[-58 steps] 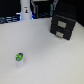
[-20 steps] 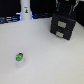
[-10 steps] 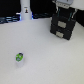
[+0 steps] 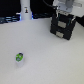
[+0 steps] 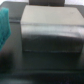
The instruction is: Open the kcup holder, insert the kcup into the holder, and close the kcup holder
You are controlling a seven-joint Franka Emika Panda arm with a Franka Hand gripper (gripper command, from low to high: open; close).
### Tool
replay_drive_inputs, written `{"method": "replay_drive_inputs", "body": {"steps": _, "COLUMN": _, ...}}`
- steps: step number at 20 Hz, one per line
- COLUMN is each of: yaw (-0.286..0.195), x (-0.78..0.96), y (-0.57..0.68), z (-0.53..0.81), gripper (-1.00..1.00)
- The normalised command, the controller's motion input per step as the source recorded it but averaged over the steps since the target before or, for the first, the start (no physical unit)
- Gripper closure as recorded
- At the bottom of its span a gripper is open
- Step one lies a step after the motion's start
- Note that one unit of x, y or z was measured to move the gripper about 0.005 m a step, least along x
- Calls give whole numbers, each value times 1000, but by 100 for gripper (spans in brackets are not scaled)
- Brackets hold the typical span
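Black boxy kcup holder (image 4: 63, 26) apparently shut; small white green-topped kcup (image 4: 20, 58) lies well apart on table (image 4: 47, 62). Pincer state: cannot tell.

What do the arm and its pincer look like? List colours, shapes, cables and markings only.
In the exterior view, the arm shows its white base with blue lights at the back left, and its end: a blocky body in white and light grey with some darker patches. The pincer below it has thin pale fingers with teal pads. A dark cable curves from the top of the arm's body; no markings can be made out.
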Motion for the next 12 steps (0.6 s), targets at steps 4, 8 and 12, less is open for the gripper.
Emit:
{"method": "replay_drive_inputs", "body": {"steps": 4, "yaw": -10, "x": -279, "y": 24, "z": -340, "gripper": 100}}
{"method": "replay_drive_inputs", "body": {"steps": 8, "yaw": -24, "x": -258, "y": 20, "z": -182, "gripper": 100}}
{"method": "replay_drive_inputs", "body": {"steps": 12, "yaw": -27, "x": -265, "y": 24, "z": -85, "gripper": 100}}
